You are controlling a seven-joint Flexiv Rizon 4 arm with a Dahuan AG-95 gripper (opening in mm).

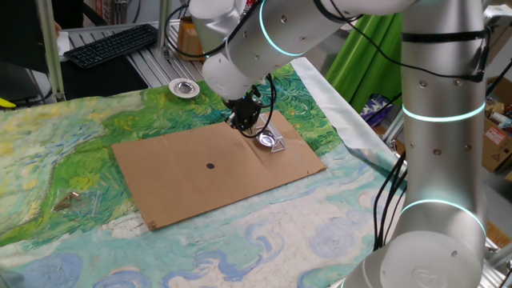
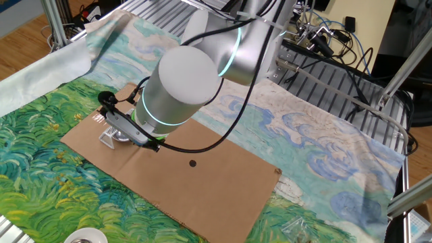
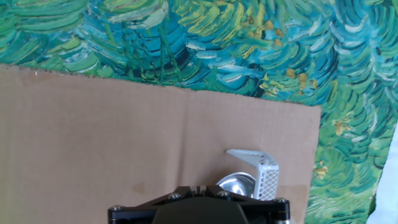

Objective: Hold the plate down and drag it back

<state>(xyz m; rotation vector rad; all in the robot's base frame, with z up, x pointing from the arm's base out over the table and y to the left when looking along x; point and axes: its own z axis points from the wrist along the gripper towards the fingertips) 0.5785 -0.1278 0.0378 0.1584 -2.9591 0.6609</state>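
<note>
The plate (image 1: pixel 269 142) lies on the cardboard sheet (image 1: pixel 200 172) directly beneath the gripper (image 1: pixel 258 133), whose finger spacing cannot be told.

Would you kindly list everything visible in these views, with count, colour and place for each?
plate: one, shiny silver, on the cardboard near its far right corner, under the tool.
wedge piece: one, pale perforated, beside the plate; touching or not, I cannot tell.
second dish: one, silver with a paler rim, on the cloth beyond the cardboard.
cardboard sheet: one, brown with a small dark dot, flat on the cloth.
painted cloth: one, green, blue and yellow swirls, covering the table.
keyboard: one, black, behind the table.
green fabric: one, hanging behind the arm.
tool: one, black, at the plate; finger state hidden.
arm: one, silver-grey with lit rings.
</note>
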